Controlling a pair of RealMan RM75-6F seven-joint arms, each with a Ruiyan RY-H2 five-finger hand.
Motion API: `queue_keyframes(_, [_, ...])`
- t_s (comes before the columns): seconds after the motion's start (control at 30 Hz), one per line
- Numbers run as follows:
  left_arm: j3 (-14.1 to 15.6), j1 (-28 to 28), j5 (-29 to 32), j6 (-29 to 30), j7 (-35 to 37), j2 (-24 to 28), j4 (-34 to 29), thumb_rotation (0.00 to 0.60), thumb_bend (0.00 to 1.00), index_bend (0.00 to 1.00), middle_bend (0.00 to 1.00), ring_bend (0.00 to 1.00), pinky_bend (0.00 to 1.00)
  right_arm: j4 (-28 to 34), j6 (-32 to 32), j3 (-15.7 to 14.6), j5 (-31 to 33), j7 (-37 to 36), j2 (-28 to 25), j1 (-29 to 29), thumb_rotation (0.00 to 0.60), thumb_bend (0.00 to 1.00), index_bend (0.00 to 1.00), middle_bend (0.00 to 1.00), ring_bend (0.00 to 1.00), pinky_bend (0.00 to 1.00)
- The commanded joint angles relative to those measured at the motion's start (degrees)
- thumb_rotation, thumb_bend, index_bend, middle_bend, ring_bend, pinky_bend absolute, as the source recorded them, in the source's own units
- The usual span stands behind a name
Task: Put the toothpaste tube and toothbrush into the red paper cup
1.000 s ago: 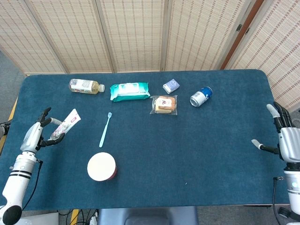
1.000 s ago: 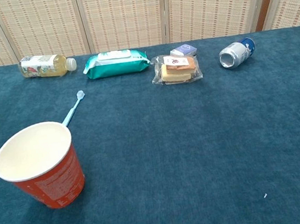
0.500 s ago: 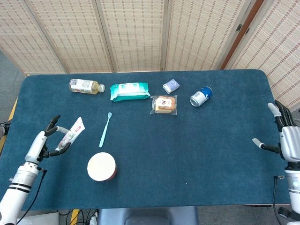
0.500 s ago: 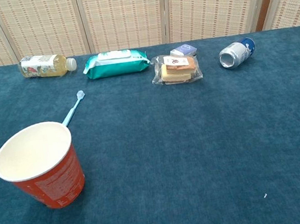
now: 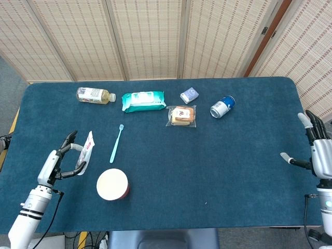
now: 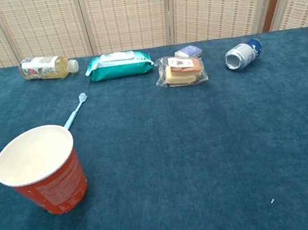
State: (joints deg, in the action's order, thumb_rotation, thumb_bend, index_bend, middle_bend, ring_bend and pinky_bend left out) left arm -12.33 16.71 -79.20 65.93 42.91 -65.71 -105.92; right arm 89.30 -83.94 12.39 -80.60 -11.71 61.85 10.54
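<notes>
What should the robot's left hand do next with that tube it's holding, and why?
Probably carry the toothpaste tube a little to the right, until it hangs over the red paper cup. The left hand holds the tube beside the cup, not above it, and the cup stands upright with nothing visible inside.

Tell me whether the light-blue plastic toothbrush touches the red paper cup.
Apart. In the head view, bare blue cloth shows between the toothbrush handle's lower end and the cup rim; the chest view's overlap is only perspective.

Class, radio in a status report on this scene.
Left hand holds toothpaste tube, right hand open. Toothbrush on table; red paper cup empty. Path clear.
</notes>
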Motion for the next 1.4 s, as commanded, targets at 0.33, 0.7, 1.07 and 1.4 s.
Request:
queue_keyframes(0.33, [2.5, 0.6, -3.0, 1.5, 3.6, -4.9, 1.4, 0.6, 0.35, 0.88, 0.06, 0.0, 0.0, -0.9, 0.0, -0.4, 0.2, -0.8, 0.4, -0.3, 0.6, 0.0, 0.05, 0.0, 0.03, 0.37])
queue_keyframes(0.7, [4.0, 2.3, -6.1, 1.8, 6.3, -8.2, 2.2, 0.6, 0.36, 0.89, 0.06, 0.0, 0.0, -1.7, -0.2, -0.7, 0.3, -1.8, 0.8, -0.7, 0.6, 0.0, 0.05, 0.0, 0.03, 0.37])
queue_keyframes(1.07, [6.5, 4.0, -9.0, 1.5, 11.2, -11.6, 6.8, 0.6, 0.36, 0.89, 0.06, 0.0, 0.0, -2.5, -0.5, -1.0, 0.2, -2.7, 1.1, -1.3, 0.6, 0.0, 0.05, 0.0, 0.03, 0.37])
queue_keyframes(1.4, [8.3, 3.8, -9.1, 3.1, 11.0, -15.5, 11.6, 0.6, 0.37, 0.89, 0.06, 0.0, 0.0, -2.9, -0.6, -1.3, 0.1, -3.3, 1.3, -1.6, 0.6, 0.0, 0.05, 0.0, 0.03, 0.37])
